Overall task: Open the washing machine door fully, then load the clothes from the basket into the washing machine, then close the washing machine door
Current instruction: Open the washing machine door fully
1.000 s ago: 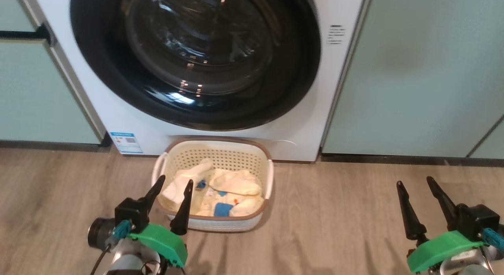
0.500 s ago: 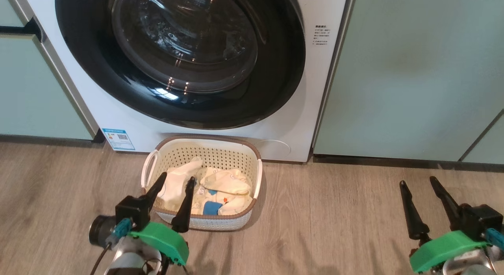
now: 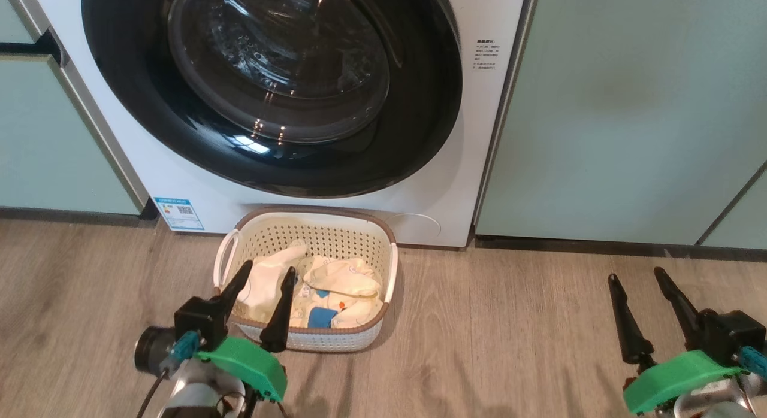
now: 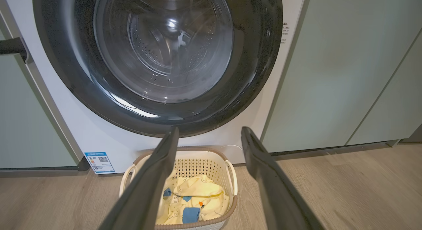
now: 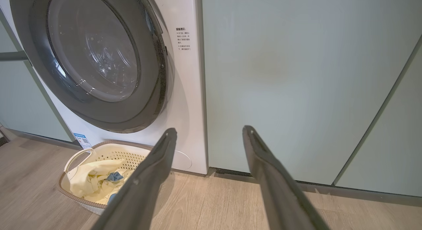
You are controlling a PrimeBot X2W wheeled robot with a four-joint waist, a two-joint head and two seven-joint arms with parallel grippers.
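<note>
The white washing machine (image 3: 180, 178) stands ahead, and its round glossy black door (image 3: 419, 106) stands slightly ajar, its right edge off the front. The cream perforated basket (image 3: 311, 213) sits on the floor just below the door, holding pale yellow and cream clothes (image 3: 338, 283) with a blue patch. My left gripper (image 3: 268, 267) hangs open over the basket's near left corner, nothing between its fingers. My right gripper (image 3: 635, 275) is open above bare floor, far right of the basket. In the left wrist view the open left gripper (image 4: 210, 129) frames the basket (image 4: 188, 148) and the door (image 4: 260, 58).
Pale green cabinet doors (image 3: 611, 106) flank the machine on both sides, with a dark bar handle (image 3: 24, 47) on the left one. A wood-grain floor (image 3: 509, 322) runs from the plinth towards me. A blue sticker (image 3: 178, 212) marks the machine's lower left corner.
The whole head picture has shifted, so the camera moved; machine and basket now sit further left in it. Both grippers stay open and keep their places.
</note>
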